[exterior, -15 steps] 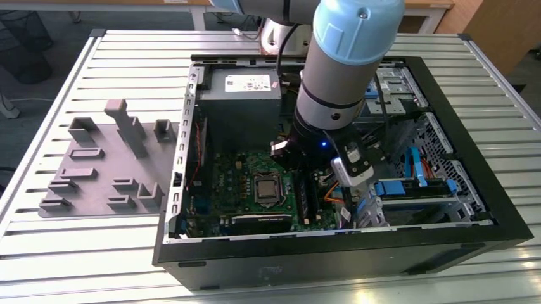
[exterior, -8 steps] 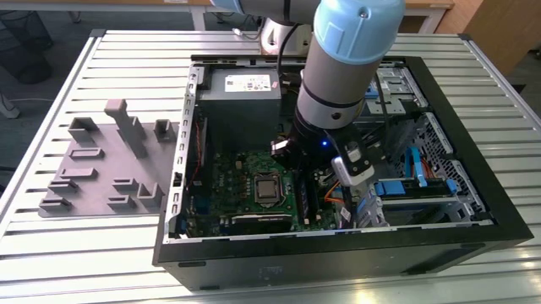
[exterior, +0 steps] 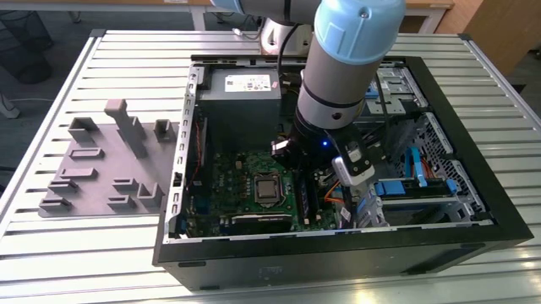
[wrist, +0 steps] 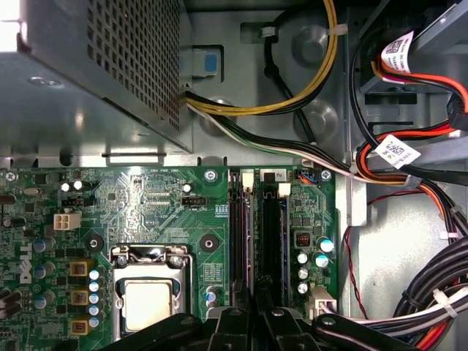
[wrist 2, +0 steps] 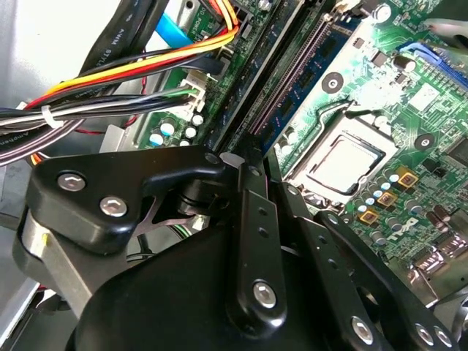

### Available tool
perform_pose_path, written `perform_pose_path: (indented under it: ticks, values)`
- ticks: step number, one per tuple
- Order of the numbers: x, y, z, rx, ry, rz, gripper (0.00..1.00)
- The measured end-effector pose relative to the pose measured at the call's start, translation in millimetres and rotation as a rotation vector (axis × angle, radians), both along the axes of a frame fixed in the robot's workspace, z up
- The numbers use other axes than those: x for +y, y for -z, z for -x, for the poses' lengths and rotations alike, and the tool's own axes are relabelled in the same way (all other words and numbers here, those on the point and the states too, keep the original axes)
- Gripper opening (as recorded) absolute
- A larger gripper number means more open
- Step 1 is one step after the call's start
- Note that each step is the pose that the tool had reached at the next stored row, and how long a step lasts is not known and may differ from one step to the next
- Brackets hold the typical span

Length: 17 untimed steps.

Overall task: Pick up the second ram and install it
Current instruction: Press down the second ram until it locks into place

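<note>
Claw (wrist 2: pixel 245 157) is low inside the black sheet-metal case (exterior: pixel 338 253), tip at the long black memory slots (wrist: pixel 270 241). It is all but closed.

A thin, flat blue-green ram stick (wrist 2: pixel 311 69) stands on edge in a slot just beside my tip; whether it is the second one is unclear.

The case holds a green motherboard (exterior: pixel 245 171), a square, dull-metal processor (wrist: pixel 150 303), a perforated grey power supply (wrist: pixel 110 66) and bundled cables (wrist 2: pixel 110 95).

A moulded grey tray (exterior: pixel 101 171) lies on the slatted table (exterior: pixel 85 253), at the exterior view's left of the case.
</note>
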<state>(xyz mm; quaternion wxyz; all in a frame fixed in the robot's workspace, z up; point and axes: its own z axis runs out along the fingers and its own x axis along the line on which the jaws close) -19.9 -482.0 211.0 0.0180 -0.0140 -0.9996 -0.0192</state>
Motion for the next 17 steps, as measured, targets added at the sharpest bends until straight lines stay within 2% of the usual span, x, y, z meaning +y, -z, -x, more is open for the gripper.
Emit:
perform_pose_path:
  ticks: [17]
  values:
    - [0.0,3.3,0.0,0.0,0.0,0.0,0.14]
